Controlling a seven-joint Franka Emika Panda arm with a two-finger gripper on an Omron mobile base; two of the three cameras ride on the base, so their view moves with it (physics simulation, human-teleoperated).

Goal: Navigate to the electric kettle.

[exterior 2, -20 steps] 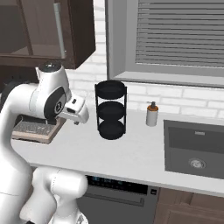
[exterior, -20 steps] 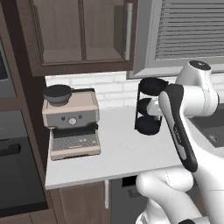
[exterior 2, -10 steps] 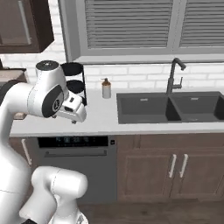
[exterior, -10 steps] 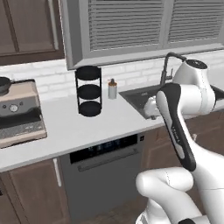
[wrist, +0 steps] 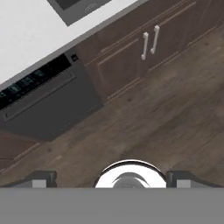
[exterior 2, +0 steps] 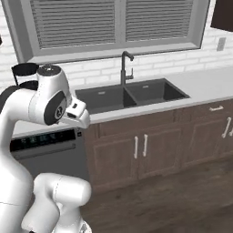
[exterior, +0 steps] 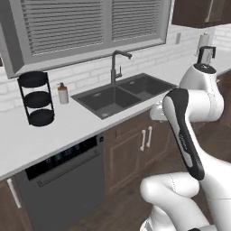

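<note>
- Left base view: a white counter (exterior: 27, 137) is seen running under a shuttered window, with a dark double sink (exterior: 119, 94) set in it and a faucet (exterior: 115, 64) behind.
- A black three-tier rack (exterior: 36, 97) is stood at the counter's left end, and a small bottle (exterior: 63, 93) just beside it, between rack and sink.
- A dishwasher (exterior: 63, 180) is fitted under the counter, left of the wooden doors below the sink.
- A small dark thing (exterior: 206, 55) is seen on the far right stretch of counter, well apart from the sink and partly hidden behind the arm's top joint. It may be the kettle, but this cannot be told for sure.
- Hand view: the gripper (wrist: 111, 178) is pointed down at the wooden floor (wrist: 166, 118) in front of the dishwasher and the door handles (wrist: 150, 41).
- The fingertips (wrist: 43, 177) are spread wide, with nothing held between them.
</note>
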